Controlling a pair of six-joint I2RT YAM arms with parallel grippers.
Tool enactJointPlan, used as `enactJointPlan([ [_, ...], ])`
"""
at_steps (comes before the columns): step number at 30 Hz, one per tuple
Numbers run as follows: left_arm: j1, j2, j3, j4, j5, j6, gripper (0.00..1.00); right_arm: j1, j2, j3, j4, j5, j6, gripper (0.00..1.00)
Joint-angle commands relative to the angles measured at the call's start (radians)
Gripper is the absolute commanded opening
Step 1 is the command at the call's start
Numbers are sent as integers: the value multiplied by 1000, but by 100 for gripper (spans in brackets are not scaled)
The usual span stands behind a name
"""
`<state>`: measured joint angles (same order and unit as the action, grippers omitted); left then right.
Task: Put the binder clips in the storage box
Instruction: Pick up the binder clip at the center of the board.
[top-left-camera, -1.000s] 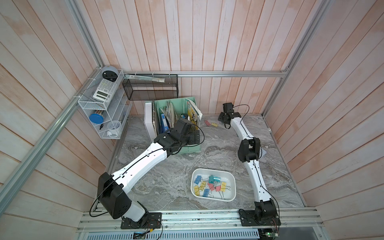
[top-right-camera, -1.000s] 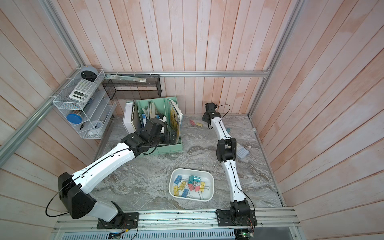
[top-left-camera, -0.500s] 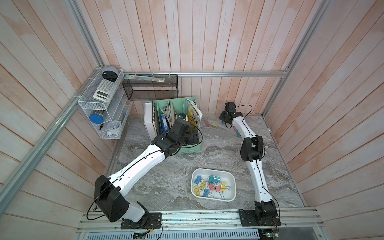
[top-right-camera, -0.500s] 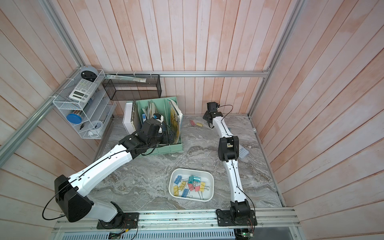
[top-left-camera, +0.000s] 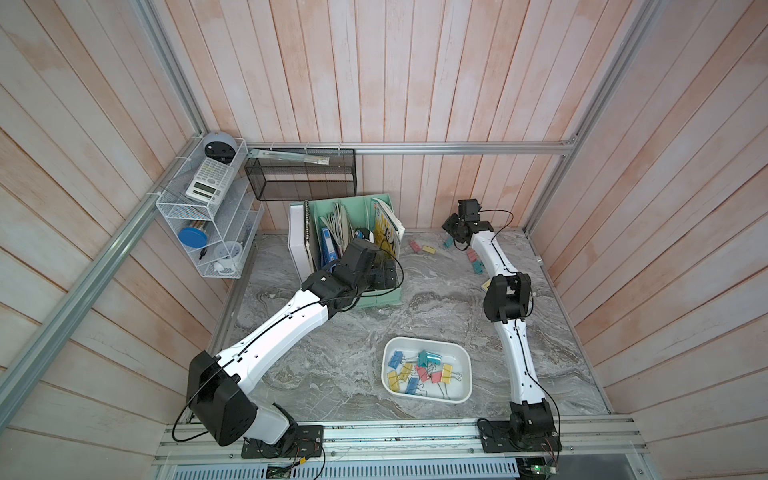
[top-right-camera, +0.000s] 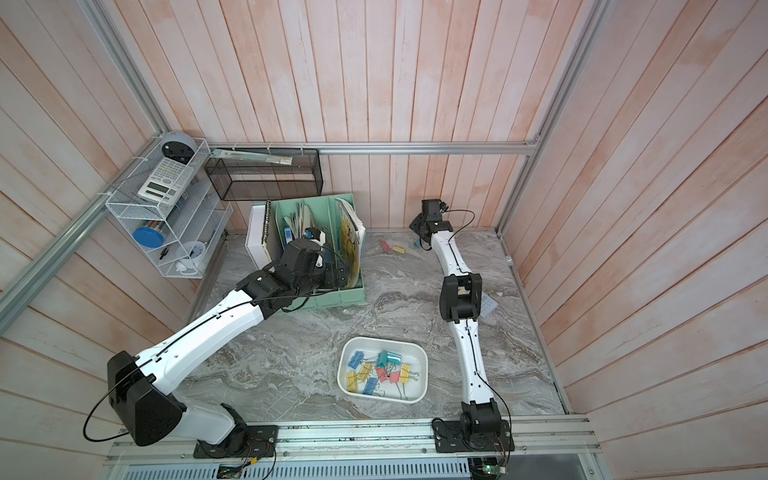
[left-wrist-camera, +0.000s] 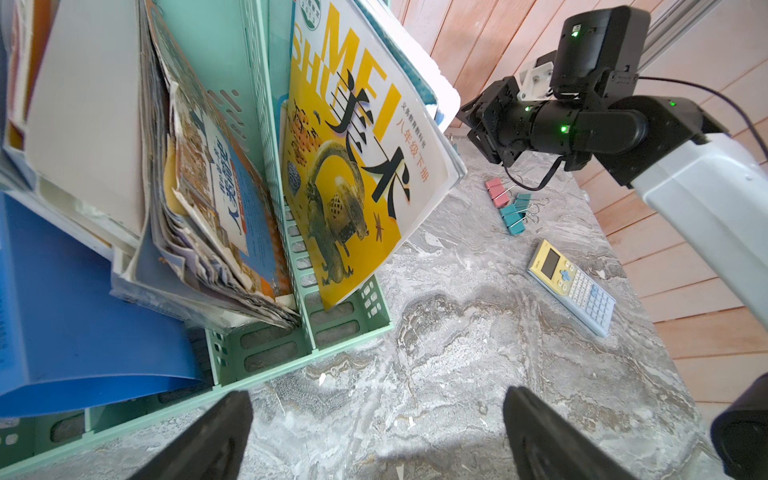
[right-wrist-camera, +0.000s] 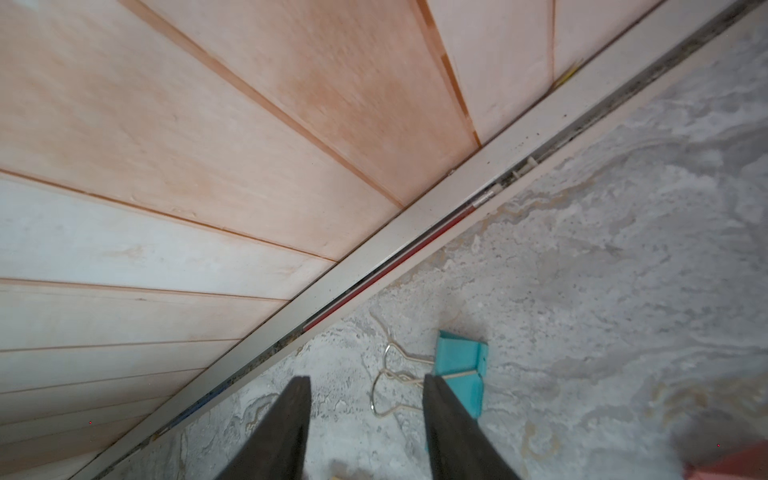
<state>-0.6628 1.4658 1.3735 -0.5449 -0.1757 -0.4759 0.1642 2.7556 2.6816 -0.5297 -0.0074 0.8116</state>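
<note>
Now parts the right jaws from fully shut a second ago to a narrow gap, with the right arm (top-left-camera: 505, 291) stretched to the back of the worktop (top-left-camera: 332, 353) and hardly moved. Holds them over a teal clip (right-wrist-camera: 459, 365) lying close to the wall rail (right-wrist-camera: 374, 253), straddling its silver wire handles rather than its body. Grips nothing yet. Signals, by the look of it, the start of another pick, with the closing not yet made.

Keeps the left jaws wide and empty, hovering beside the mint-green file holder (left-wrist-camera: 340, 328), barely shifted and clear of the right side.

Leaves the storage box (top-left-camera: 468, 374) at the front of the worktop, well apart from the right jaws, already loaded with a heap of binder clips (top-left-camera: 419, 372) in blue, yellow, pink and teal. Leaves others loose at the back: a pink clip (top-left-camera: 414, 245) and a yellow clip (top-left-camera: 429, 249) between file holder and right arm, and further clips (left-wrist-camera: 513, 214) beside the right forearm.

Means a task partly done, with a long carry forward for each remaining clip. Probably calls for a small shift toward the teal body before closing, given how easily thin wire could slip from a pinch.
</note>
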Motion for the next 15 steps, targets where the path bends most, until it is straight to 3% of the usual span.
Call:
enactJointPlan([
  [1, 8, -21, -13, 7, 5, -5, 100, 3, 64, 38, -6, -16, 16, 51],
  [10, 17, -23, -16, 5, 8, -6, 100, 8, 122, 72, -66, -36, 57, 51],
  [15, 20, -22, -19, 8, 16, -6, 100, 5, 119, 70, -188, -13, 91, 39],
])
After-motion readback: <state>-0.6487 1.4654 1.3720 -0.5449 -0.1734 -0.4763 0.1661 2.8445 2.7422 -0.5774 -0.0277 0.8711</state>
